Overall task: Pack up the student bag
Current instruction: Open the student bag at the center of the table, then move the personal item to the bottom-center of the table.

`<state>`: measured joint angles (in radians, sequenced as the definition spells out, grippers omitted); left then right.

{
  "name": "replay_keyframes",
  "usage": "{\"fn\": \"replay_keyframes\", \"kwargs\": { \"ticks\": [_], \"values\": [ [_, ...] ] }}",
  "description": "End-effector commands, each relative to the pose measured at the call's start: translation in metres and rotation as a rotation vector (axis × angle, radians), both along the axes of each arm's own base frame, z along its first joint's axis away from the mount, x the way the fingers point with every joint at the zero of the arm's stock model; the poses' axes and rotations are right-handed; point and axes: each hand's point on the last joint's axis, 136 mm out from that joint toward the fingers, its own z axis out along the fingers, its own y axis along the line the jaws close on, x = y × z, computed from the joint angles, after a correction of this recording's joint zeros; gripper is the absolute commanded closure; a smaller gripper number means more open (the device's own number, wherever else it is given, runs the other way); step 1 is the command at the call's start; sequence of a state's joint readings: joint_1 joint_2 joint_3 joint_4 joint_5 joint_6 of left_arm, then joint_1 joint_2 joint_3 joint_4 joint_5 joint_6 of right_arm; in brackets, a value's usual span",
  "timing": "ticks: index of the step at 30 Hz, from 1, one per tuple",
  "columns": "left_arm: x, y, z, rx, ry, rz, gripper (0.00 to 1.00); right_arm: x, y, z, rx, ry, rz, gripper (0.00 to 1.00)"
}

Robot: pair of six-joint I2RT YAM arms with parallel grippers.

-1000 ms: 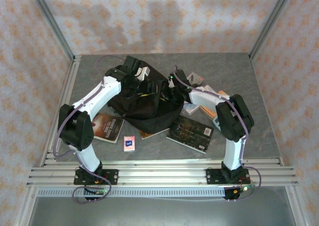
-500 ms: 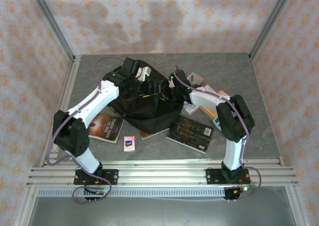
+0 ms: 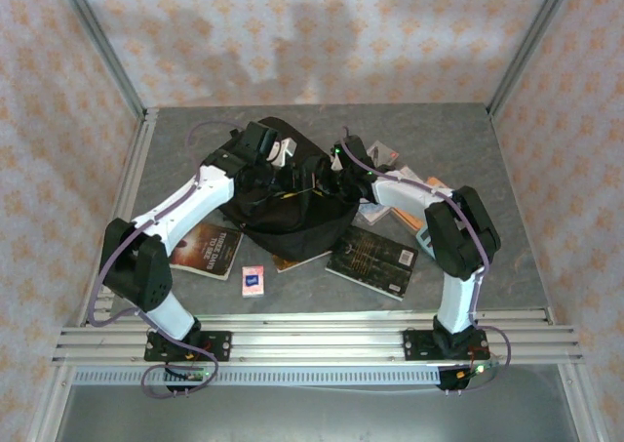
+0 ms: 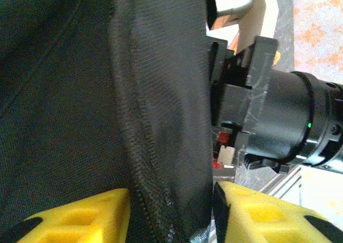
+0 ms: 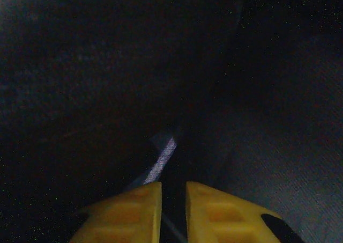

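The backpack (image 3: pixel 292 206) is seen from above slumped near the middle of the grey desk (image 3: pixel 458 130), a little toward 12 o'clock. Its black fabric is bunched, and its top is spread between the two arms.

In the left wrist view, the left tool (image 4: pixel 171 217) is held roughly half open. A thick fold of the backpack, with a zip seam running down it, fills the gap and is pressed from both sides by the yellow fingers (image 4: pixel 80 217). The right arm (image 4: pixel 278 125) is seen just beyond that fold at 3 o'clock. From above, this tool is placed at the bag's rim at about 11 o'clock.

In the right wrist view, the right tool (image 5: pixel 173 211) is almost closed, with only a narrow slit left. A thin grey strip (image 5: pixel 164 165) of the backpack is seen beyond the fingertips. Whether it is zip tape or a strap cannot be told in the dark. From above, this tool is placed at the rim at about 2 o'clock, near the other one.

Around the bag, a dark book (image 3: pixel 210 250) is laid at 7 o'clock and a small red and white card (image 3: pixel 253 280) pack just beside it. A brown book (image 3: pixel 297 261) is partly covered by the bag at 6 o'clock. A second dark book (image 3: pixel 372 260) is laid at 5 o'clock.
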<state>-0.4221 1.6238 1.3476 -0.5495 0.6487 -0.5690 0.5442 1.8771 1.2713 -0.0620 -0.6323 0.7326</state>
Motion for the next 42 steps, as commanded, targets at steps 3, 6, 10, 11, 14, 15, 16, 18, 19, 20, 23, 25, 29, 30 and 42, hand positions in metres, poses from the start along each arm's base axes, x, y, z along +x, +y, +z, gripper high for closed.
{"fn": "replay_keyframes", "kwargs": {
  "ticks": [3,6,10,11,14,15,16,18,19,20,23,25,29,30,42],
  "values": [
    [0.006,-0.001,0.02,-0.032,-0.063,0.021,0.79,0.0,0.0,0.022,0.035,-0.055,-0.009,0.83],
    [0.008,0.003,0.028,-0.004,-0.09,0.016,1.0,-0.001,-0.004,0.022,0.016,-0.058,-0.013,0.84],
    [0.014,0.039,0.047,0.14,-0.179,0.061,1.0,-0.004,-0.025,0.029,-0.074,-0.113,-0.053,0.75],
    [0.016,0.051,0.053,0.184,-0.202,0.082,1.0,-0.006,-0.032,0.032,-0.103,-0.131,-0.067,0.7],
    [0.024,0.081,0.068,0.286,-0.271,0.141,1.0,-0.013,-0.049,0.049,-0.149,-0.199,-0.088,0.58],
    [0.026,0.086,0.07,0.299,-0.286,0.149,1.0,-0.016,-0.055,0.054,-0.169,-0.221,-0.091,0.56],
    [0.03,0.091,0.071,0.31,-0.296,0.157,1.0,-0.02,-0.06,0.06,-0.191,-0.251,-0.09,0.54],
    [0.036,0.096,0.067,0.317,-0.29,0.177,1.0,-0.03,-0.07,0.07,-0.237,-0.308,-0.086,0.49],
    [0.04,0.096,0.064,0.313,-0.281,0.186,1.0,-0.038,-0.072,0.075,-0.26,-0.342,-0.069,0.44],
    [0.043,0.097,0.059,0.315,-0.269,0.198,1.0,-0.046,-0.07,0.078,-0.278,-0.365,-0.04,0.41],
    [0.053,0.099,0.044,0.316,-0.239,0.234,1.0,-0.08,-0.055,0.078,-0.397,-0.436,0.081,0.37],
    [0.057,0.092,0.034,0.277,-0.228,0.236,1.0,-0.103,-0.04,0.07,-0.483,-0.47,0.164,0.38],
    [0.062,0.085,0.02,0.238,-0.196,0.234,1.0,-0.139,-0.005,0.044,-0.602,-0.478,0.303,0.37],
    [0.063,0.083,0.017,0.229,-0.185,0.23,1.0,-0.146,0.005,0.036,-0.633,-0.448,0.333,0.35],
    [0.074,0.09,-0.002,0.084,-0.104,0.282,1.0,-0.197,0.099,-0.036,-0.915,-0.339,0.637,0.01]
  ]
}}
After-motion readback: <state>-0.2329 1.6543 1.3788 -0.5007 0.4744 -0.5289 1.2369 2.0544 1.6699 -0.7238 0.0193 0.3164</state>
